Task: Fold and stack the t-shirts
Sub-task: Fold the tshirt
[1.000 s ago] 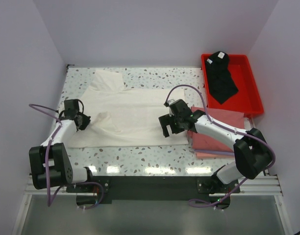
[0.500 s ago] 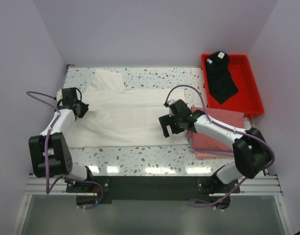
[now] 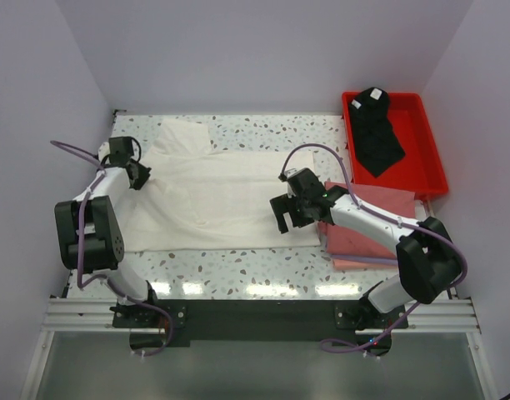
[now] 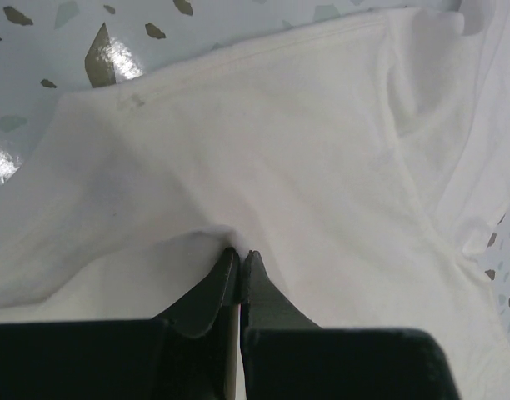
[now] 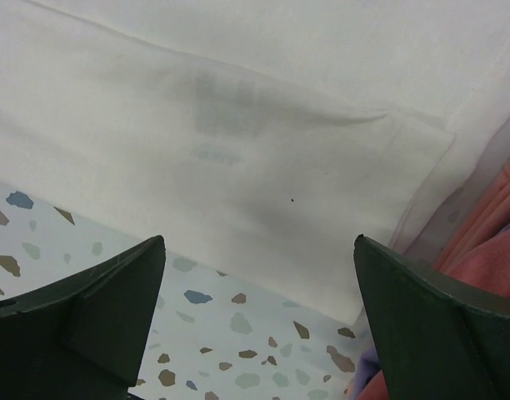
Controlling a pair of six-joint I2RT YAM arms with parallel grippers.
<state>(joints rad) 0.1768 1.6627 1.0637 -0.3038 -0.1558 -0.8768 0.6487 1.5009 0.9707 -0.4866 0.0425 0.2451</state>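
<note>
Left end effector (image 4: 239, 252) farther back, tight on white t-shirt (image 4: 280, 142).

The left arm (image 3: 103, 187) is stretched far out from its base, the forearm slanting up to the wrist. The left hand (image 3: 142, 176) sits low, its two dark fingers (image 4: 209, 292) pressed flat together so the tips meet. A pucker of the white t-shirt (image 4: 280, 150) is pinched right at those tips.

The right arm (image 3: 367, 221) bends at the elbow and reaches sideways toward the left hand. The right hand (image 3: 290, 222) hovers tilted downward with its jaws spread wide. Its two fingertips (image 5: 113, 292) are well apart, with nothing between them.
</note>
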